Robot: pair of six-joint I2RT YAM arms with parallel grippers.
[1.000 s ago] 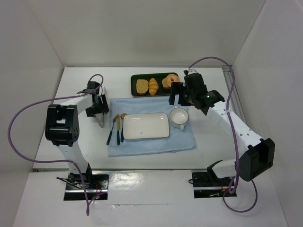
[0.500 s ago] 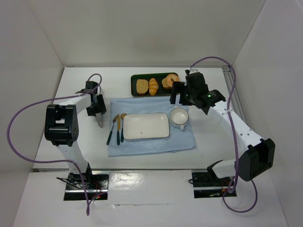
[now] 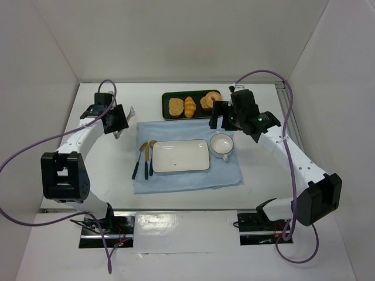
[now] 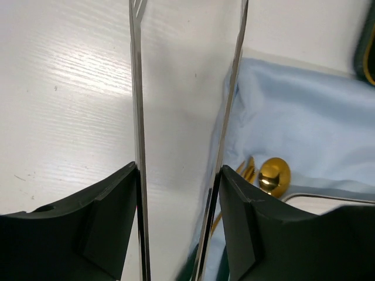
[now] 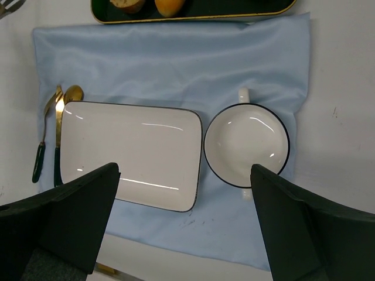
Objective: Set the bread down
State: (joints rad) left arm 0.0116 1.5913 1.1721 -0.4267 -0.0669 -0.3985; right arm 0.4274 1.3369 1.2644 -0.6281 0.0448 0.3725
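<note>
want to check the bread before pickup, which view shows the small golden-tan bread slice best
Top external: the golden-tan, brown-crusted bread slice lies whole at the left end of the dark tray. The right wrist catches only its edge, cut off at the frame top; the left wrist shows metal tongs, no bread.

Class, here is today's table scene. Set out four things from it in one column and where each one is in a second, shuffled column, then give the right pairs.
Things
1. bread
2. plate
3. cup
4. tongs

Places
A. on the blue cloth, right of the plate
B. in the left gripper
C. on the dark tray
D. between the cutlery and the cup

Pairs: 1-C, 2-D, 3-A, 4-B
</note>
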